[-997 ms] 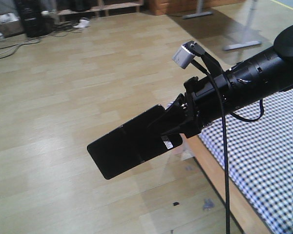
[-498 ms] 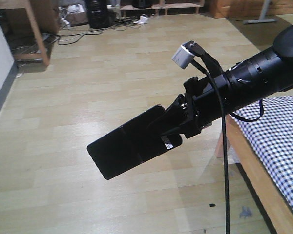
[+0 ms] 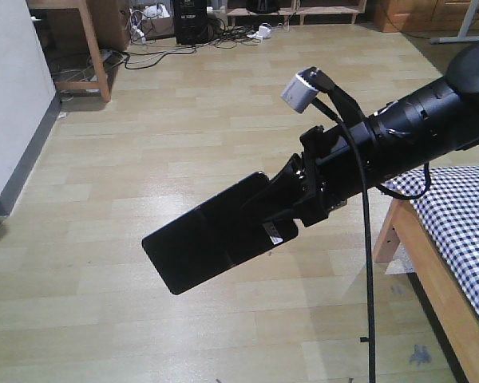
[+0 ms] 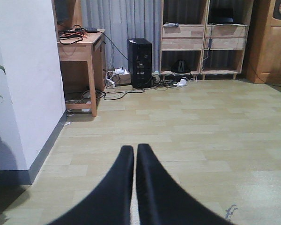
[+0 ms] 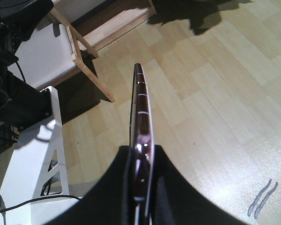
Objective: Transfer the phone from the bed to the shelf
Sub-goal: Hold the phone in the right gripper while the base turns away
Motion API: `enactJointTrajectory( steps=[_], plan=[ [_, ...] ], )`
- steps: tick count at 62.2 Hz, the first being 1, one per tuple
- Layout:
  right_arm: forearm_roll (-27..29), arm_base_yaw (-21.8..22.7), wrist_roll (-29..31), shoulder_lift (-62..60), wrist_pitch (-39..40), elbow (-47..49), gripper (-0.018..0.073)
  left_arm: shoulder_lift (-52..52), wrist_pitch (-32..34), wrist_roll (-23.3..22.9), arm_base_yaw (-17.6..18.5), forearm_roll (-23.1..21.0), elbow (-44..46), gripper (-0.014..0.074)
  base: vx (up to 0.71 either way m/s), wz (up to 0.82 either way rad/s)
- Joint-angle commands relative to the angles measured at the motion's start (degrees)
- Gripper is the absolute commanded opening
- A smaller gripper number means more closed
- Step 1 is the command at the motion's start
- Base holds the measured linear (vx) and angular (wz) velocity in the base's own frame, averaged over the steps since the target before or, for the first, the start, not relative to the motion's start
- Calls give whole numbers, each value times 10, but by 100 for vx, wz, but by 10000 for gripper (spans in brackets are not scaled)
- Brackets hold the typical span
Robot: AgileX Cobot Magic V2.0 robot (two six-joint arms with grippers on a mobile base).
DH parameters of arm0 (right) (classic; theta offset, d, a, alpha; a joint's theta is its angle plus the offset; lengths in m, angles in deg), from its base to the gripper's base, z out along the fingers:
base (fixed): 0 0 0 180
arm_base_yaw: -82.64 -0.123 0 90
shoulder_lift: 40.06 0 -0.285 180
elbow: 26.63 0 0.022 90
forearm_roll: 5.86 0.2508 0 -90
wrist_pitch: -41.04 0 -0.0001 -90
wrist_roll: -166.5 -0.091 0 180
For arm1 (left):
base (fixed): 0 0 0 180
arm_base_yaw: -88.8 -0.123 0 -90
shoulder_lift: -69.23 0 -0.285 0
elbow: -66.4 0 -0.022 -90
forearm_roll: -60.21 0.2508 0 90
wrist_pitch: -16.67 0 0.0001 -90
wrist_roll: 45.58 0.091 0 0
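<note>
Scenery has swung, bed (image 3: 463, 219) now lower right, while my right gripper (image 3: 276, 209) pinches the phone (image 3: 211, 239) mid-frame, left gripper (image 4: 135, 161) pressed together empty, so I'm probably turning toward the shelf (image 4: 203, 43).

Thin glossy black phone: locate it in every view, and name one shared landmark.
Front view: thin glossy black phone at centre, jutting lower-left from the right tool.
Left wrist view: not in it.
Right wrist view: phone edge-on at centre, clamped at the bottom.
Shared landmark: pale wood-plank floor.
</note>
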Motion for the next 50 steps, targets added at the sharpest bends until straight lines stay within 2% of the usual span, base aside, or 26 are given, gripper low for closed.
enactJointTrajectory(
  steps=[1, 50],
  plan=[
    [45, 2, 3, -26, -38, 14, -2, 8, 41, -3, 2, -5, 12, 1, 2, 0],
    [45, 2, 3, -26, -38, 14, -2, 8, 41, -3, 2, -5, 12, 1, 9, 2]
  ],
)
